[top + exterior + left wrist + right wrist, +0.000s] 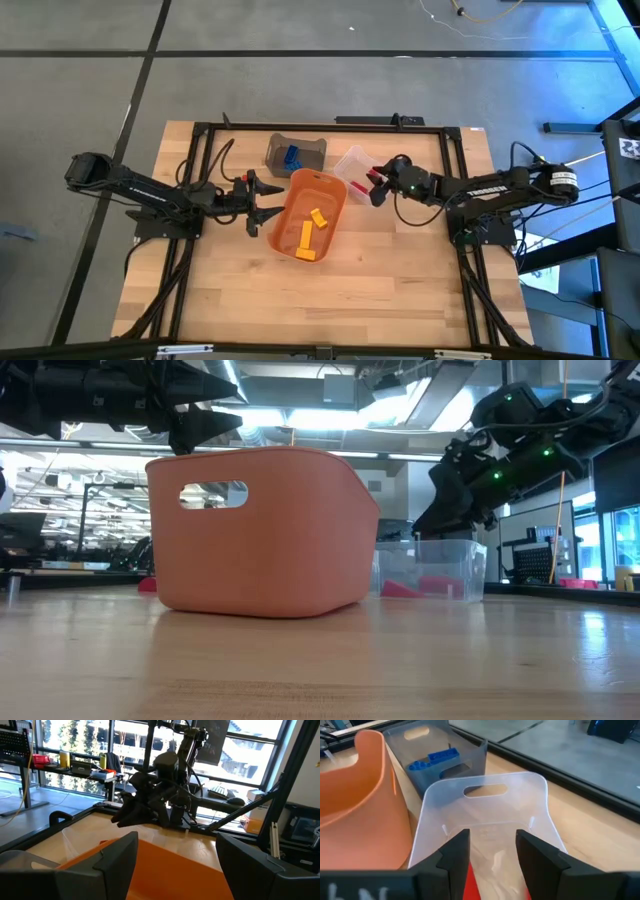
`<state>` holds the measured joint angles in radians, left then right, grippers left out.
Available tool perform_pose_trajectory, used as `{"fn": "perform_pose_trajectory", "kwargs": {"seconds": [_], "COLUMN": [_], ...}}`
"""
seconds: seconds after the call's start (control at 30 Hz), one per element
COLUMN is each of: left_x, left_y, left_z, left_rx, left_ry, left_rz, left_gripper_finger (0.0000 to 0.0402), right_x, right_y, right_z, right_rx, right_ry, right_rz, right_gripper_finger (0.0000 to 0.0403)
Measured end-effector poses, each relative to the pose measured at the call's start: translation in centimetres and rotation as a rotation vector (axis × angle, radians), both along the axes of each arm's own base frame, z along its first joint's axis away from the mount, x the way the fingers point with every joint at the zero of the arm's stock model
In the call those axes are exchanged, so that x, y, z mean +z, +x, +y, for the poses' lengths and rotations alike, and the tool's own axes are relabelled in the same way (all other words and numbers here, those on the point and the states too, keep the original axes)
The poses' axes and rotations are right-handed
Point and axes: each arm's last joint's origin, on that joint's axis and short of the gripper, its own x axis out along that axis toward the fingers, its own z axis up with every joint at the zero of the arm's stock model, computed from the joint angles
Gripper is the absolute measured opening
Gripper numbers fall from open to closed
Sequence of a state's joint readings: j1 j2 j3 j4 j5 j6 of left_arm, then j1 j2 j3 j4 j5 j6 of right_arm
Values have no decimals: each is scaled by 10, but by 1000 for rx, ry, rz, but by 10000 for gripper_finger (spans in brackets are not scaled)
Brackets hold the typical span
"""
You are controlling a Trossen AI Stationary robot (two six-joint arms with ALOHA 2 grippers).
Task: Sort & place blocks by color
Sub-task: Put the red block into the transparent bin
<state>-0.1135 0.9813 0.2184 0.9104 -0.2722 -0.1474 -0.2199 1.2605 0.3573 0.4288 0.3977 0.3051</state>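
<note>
Three yellow blocks (306, 236) lie on the floor of the orange tub (334, 222) at mid-table. Blue blocks (291, 155) (434, 759) sit in the grey bin (312, 146) behind it. Red blocks (358, 187) (420, 587) rest in the clear bin (350, 160) (485, 820). My left gripper (272, 198) (175, 845) hangs open at the tub's left rim, above it. My right gripper (376, 188) (492, 837) is open over the clear bin's near end, with red (470, 880) showing below between its fingers.
The three bins stand close together in the far middle of the table, the clear one touching or nearly touching the orange tub (260, 530). A dark frame runs around the table top (200, 290). Bare wood lies toward the near edge.
</note>
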Motion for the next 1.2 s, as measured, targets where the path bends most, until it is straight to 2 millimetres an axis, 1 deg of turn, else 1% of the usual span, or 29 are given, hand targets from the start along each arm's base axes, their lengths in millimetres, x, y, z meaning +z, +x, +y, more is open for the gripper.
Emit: {"fn": "perform_pose_trajectory", "kwargs": {"seconds": [0.13, 0.27, 0.43, 0.57, 0.7, 0.9, 1.2], "left_x": [0, 0, -1, -1, -1, -1, -1], "left_y": [0, 0, 0, 0, 0, 0, 0], "left_z": [0, 0, 0, 0, 0, 0, 0], "left_rx": [0, 0, -3, -6, -8, -8, -6], "left_ry": [0, 0, 2, 2, 3, 3, -4], "left_rz": [0, 1, 8, 8, 8, 8, 7], "left_gripper_finger": [259, 259, 259, 259, 259, 259, 259], "right_x": [6, 20, 44, 56, 60, 61, 62], "right_y": [-2, -4, -7, -8, -8, -8, -8], "right_z": [0, 4, 20, 32, 39, 44, 44], "right_rx": [6, 47, 211, 312, 350, 372, 375], "right_ry": [-17, -27, -76, -118, -145, -143, -145], "right_rz": [-24, -97, -231, -292, -314, -329, -334], "right_gripper_finger": [161, 162, 162, 162, 163, 163, 163]}}
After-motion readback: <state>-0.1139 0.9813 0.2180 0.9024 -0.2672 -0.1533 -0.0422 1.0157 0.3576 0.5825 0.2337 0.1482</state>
